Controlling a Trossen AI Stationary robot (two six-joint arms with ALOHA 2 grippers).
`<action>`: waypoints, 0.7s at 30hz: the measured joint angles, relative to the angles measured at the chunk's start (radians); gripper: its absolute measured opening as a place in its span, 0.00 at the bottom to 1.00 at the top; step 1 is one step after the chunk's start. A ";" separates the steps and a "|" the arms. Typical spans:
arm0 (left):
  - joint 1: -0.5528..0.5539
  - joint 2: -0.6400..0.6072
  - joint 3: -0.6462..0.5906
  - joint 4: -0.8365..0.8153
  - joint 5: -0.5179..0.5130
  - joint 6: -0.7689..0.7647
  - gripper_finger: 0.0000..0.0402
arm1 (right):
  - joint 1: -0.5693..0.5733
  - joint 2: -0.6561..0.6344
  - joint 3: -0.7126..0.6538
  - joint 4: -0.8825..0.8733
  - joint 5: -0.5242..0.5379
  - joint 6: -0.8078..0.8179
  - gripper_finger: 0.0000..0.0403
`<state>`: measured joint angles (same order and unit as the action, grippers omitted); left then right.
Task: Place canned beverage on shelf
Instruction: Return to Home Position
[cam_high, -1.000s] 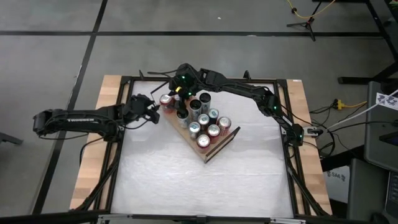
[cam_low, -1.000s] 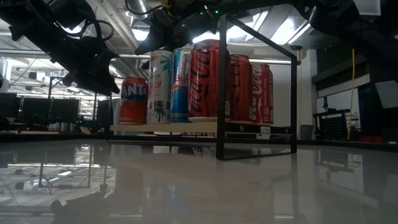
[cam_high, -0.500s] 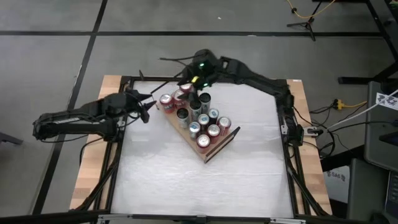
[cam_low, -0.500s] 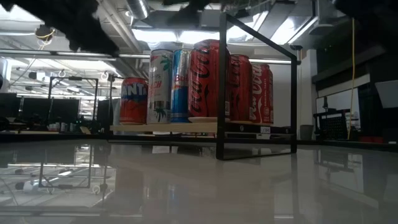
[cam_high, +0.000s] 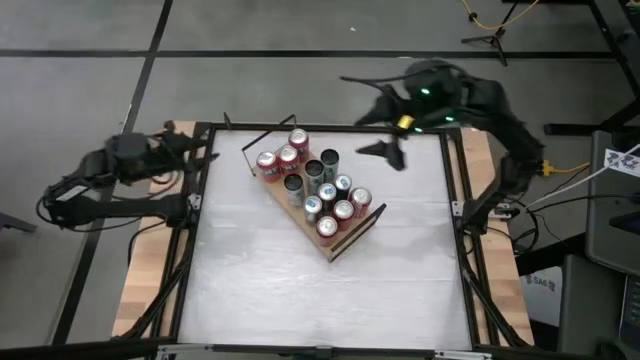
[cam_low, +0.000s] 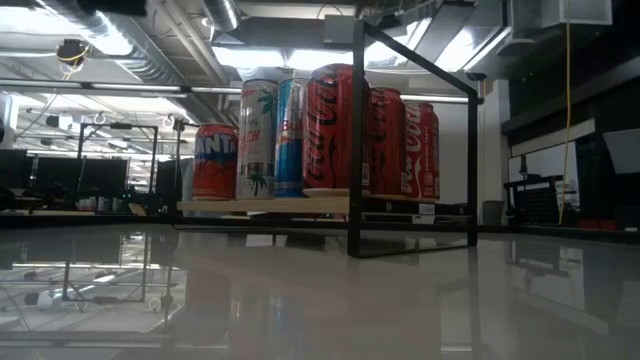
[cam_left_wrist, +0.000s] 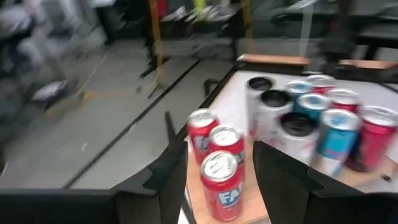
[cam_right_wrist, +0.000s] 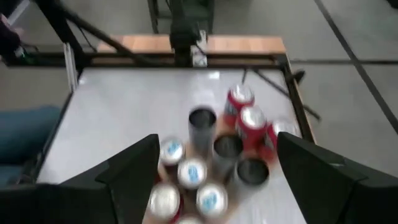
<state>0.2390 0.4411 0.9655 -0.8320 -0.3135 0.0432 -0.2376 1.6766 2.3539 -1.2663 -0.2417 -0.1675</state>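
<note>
Left gripper (cam_left_wrist: 221, 152) released, empty, at surface (cam_high: 320, 300) edge. Right gripper (cam_right_wrist: 217, 149) released, empty. Shelf (cam_high: 338, 243) between both grippers, well apart from each. Cans (cam_high: 315, 185) upright on it.

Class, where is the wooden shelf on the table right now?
In the high view, the shelf lies diagonally on the white table, in its upper-middle part, loaded with cans.

The white table (cam_high: 300, 290) carries the shelf (cam_high: 346, 239) — set askew, cans (cam_high: 327, 190) standing on it.
</note>
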 joint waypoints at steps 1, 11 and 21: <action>0.000 -0.017 0.013 -0.010 0.028 0.032 0.43 | 0.010 -0.020 -0.010 -0.027 0.016 0.001 0.79; 0.000 -0.352 -0.048 -0.029 0.183 0.023 0.43 | 0.118 -0.357 -0.523 0.180 0.021 0.006 0.79; 0.000 -0.411 -0.420 0.291 0.375 0.009 0.43 | 0.099 -0.844 -1.385 0.904 0.001 0.172 0.79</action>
<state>0.2390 0.0303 0.5453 -0.5413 0.0614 0.0521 -0.1384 0.8323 0.9685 -0.3627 -0.2406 0.0047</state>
